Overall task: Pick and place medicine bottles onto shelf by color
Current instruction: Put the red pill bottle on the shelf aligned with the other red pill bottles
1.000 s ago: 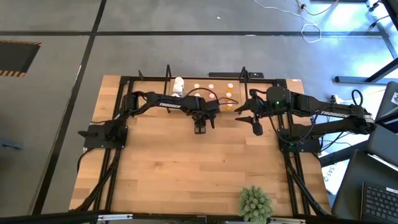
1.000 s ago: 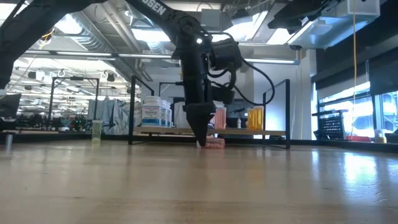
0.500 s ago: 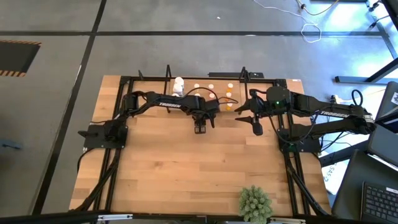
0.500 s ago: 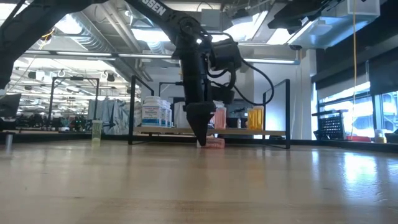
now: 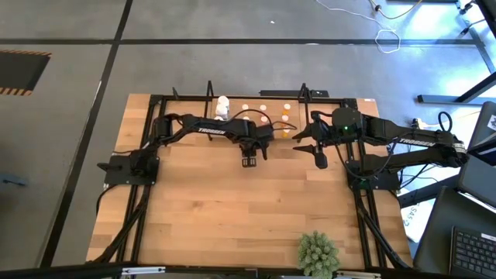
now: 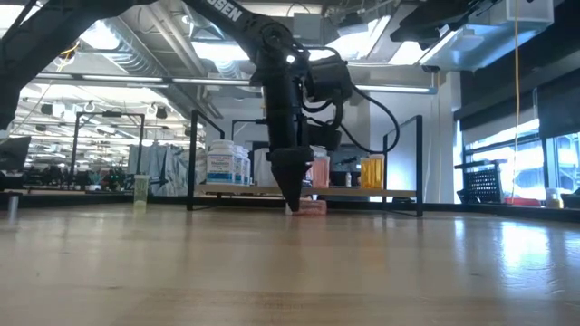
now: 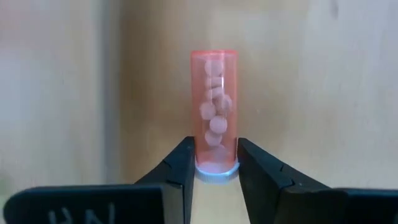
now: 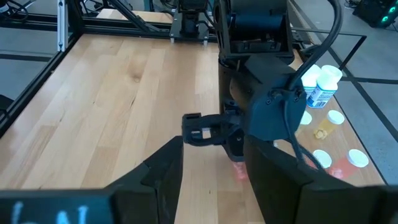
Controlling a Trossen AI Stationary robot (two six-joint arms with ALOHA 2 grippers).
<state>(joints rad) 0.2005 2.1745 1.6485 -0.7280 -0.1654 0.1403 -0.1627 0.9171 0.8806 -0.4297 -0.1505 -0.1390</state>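
My left gripper points down at the table's middle, just before the shelf, and is shut on a pale pink bottle of tablets lying on its side on the wood. The low view shows that bottle at the fingertips. My right gripper hangs open over the table to the right, holding nothing; its wrist view faces the left arm. On the shelf stand white bottles at the left, with pink and orange ones further right. My left gripper pinches the pink bottle at its white cap end, one finger on each side. The fingers come from above, pointing down, and close across the bottle's width. The bottle lies flat on the table, its length stretching away from the fingers.
Black frame rails run around the tabletop. A green bushy plant stands at the near edge on the right. Several small bottles stand on the shelf base next to the white ones. Bare wood spreads toward the near edge.
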